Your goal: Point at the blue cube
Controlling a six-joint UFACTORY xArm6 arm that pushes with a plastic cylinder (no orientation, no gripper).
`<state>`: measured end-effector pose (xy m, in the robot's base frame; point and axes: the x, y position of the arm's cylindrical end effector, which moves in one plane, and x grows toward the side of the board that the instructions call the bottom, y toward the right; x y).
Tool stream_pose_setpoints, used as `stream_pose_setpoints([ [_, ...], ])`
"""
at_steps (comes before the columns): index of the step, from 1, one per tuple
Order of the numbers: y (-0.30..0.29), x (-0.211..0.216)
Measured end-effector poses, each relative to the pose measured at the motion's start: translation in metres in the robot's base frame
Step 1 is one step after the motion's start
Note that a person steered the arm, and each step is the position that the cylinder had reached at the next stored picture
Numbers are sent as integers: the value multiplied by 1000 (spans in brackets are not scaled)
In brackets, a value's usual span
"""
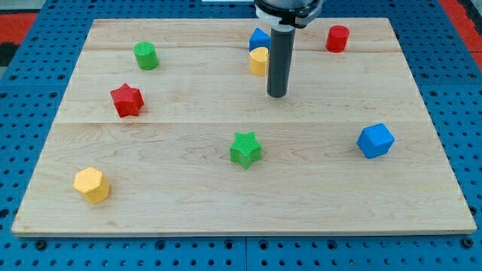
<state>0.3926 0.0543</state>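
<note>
Eight blocks sitting on the board [226,203], two of each colour.
My tip [277,95], a bare rod gripping nothing, is hovering centre-far; the blue cube [375,141] is lying well apart, right and nearer.

Our body showed as a plain dark grey cylindrical rod, smooth and unmarked, ending at my tip [277,95]. Above it sat a wider black collar with a pale rim.

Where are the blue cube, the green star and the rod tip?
blue cube [375,141]: camera view, front face centre.
green star [245,148]: camera view, top face centre.
my tip [277,95]: camera view, rod's very end, up-left of the blue cube, apart.
</note>
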Motion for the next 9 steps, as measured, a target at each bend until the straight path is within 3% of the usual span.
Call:
stream_pose_setpoints([
  [1, 0, 30],
  [4, 31, 32],
  [6, 31, 97],
  [9, 66, 105],
])
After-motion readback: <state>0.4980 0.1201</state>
